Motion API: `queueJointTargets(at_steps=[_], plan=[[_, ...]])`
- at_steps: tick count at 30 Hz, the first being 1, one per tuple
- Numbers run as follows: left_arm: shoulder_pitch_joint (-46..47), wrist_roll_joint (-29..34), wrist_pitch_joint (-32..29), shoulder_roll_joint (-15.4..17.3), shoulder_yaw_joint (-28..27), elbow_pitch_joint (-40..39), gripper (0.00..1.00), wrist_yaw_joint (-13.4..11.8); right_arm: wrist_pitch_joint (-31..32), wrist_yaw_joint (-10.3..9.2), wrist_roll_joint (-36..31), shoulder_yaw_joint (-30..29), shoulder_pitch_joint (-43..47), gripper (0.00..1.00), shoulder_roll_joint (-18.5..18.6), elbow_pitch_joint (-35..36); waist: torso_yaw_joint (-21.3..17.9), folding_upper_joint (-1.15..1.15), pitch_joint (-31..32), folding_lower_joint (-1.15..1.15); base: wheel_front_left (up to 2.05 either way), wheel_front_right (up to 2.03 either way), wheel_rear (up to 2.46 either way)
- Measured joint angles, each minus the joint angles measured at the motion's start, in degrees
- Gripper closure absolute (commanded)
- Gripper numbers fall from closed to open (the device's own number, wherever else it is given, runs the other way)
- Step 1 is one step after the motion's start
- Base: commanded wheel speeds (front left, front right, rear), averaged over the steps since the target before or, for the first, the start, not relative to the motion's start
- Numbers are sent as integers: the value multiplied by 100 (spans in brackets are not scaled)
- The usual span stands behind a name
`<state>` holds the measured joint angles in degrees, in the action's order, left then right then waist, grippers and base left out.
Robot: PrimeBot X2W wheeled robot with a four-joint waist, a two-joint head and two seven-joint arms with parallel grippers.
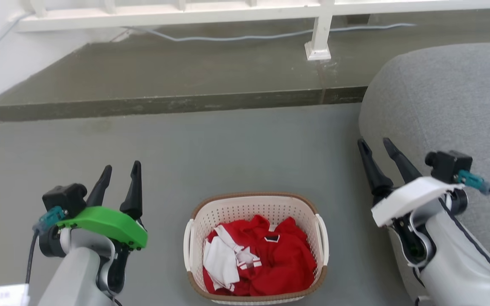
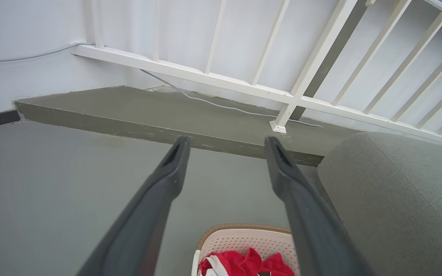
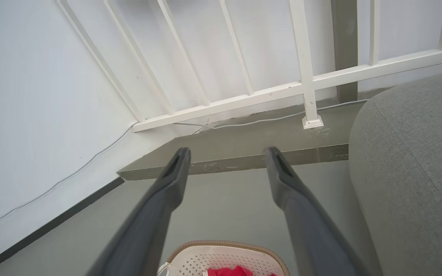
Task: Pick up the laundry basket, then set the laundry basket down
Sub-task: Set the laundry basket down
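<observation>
Both grippers hang with their fingers spread and nothing between them: the green-shrouded left gripper (image 1: 122, 166) to one side of the basket, the white-shrouded right gripper (image 1: 373, 141) to the other, each well apart from it. The cream-white perforated plastic laundry basket with a brown woven-look rim (image 1: 245, 210) stands on the grey floor (image 1: 228, 148), well short of the edge of the raised olive step (image 1: 164, 76) and near the flank of the grey upholstered sofa (image 1: 440, 106). By my reading the task has not begun: no finger touches the basket, so the reach, the grasp, the lift and the setting down are all left.

Counted: one basket, with two white side handles, one on its left wall (image 1: 187, 242) and one on its right (image 1: 323, 238); one heap of red and white clothing (image 1: 270, 255) inside it, though how many garments I cannot tell; two grippers, two dark fingers apiece; one sofa; one step.
</observation>
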<state>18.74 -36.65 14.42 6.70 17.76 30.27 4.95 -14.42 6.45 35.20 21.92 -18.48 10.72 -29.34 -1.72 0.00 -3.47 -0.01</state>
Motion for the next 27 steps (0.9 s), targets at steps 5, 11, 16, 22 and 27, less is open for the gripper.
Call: queueJointTargets(at_steps=[5, 11, 16, 22, 27], plan=[[-312, 309, 0, -60, -142, -390, 0, -41, 0, -3, -194, -236, 340, 0, -24, 339, -22, 0, 116, 0, 0, 0, 0], [-648, 641, 0, -71, -443, -799, 0, -121, 0, -54, -478, -468, 712, 0, -73, 622, -43, 0, 219, 0, 0, 0, 0], [-916, 835, 0, -104, -539, -1054, 0, -154, 0, -54, -742, -555, 879, 0, -126, 822, -54, 0, 251, 0, 0, 0, 0], [-1149, 1022, 0, -200, -630, -1239, 0, -154, 0, -52, -1046, -579, 985, 0, -145, 980, -60, 0, 266, 0, 0, 0, 0], [-1280, 1074, 0, -230, -692, -1376, 0, -153, 0, -52, -1135, -679, 1098, 0, -183, 1072, -59, 0, 270, 0, 0, 0, 0]])
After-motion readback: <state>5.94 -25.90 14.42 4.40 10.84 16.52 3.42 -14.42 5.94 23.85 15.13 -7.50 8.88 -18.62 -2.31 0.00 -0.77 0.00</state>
